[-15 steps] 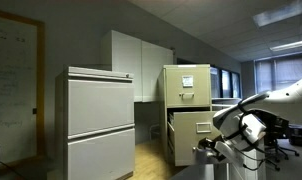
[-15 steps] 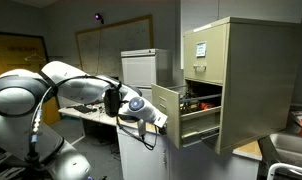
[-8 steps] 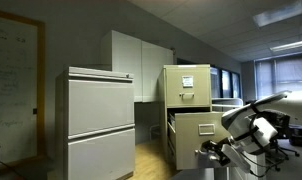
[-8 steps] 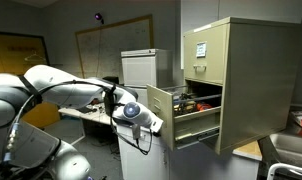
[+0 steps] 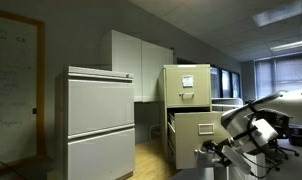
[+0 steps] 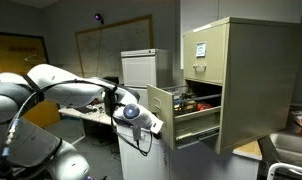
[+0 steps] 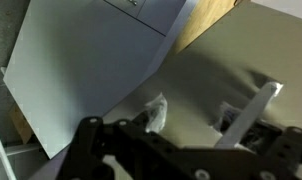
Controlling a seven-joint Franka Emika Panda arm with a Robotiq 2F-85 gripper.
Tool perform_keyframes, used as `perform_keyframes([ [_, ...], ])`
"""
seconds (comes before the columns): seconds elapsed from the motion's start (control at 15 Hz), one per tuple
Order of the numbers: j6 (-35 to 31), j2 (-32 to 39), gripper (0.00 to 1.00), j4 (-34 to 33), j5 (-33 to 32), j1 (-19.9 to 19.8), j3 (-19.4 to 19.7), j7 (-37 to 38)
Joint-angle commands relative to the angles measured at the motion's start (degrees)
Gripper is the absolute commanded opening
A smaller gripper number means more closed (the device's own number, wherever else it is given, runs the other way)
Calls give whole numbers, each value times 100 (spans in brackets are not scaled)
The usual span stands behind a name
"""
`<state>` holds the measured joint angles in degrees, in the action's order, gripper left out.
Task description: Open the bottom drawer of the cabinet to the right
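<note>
The beige cabinet (image 5: pixel 186 85) (image 6: pixel 236 75) stands with a white sheet on its top drawer. Its bottom drawer (image 5: pixel 194 135) (image 6: pixel 176 115) is pulled well out in both exterior views. My gripper (image 6: pixel 143 120) (image 5: pixel 215 149) is at the drawer's front panel. In the wrist view the gripper (image 7: pixel 193 112) faces the beige drawer front (image 7: pixel 196 70). Its two fingertips (image 7: pixel 156 108) stand apart with bare panel between them. The silver handle (image 7: pixel 256 112) runs aslant just beside the right finger and is not clamped. The jaws look open.
A wider light-grey cabinet (image 5: pixel 96 120) (image 7: pixel 91 60) stands next to the beige one. White wall cupboards (image 5: pixel 139 62) hang behind. Dark and red items (image 6: pixel 199 100) lie inside the open drawer. A desk (image 6: pixel 86 112) sits behind my arm (image 6: pixel 71 85).
Over the last second the drawer slid further out and my arm drew back with it. Since half a second ago nothing has visibly shifted in the exterior views.
</note>
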<state>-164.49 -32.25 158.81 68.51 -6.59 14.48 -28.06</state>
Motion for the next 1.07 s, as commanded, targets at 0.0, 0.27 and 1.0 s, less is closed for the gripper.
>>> perform_keyframes([
  [0.0, -347, 683, 96, 3, 569, -17, -578, -847],
  [0.27, -1524, 117, 100, 238, 1993, 212, -1002, -1993],
  [1.0, -3259, -765, 100, 13, 6350, -368, -2984, -4643],
])
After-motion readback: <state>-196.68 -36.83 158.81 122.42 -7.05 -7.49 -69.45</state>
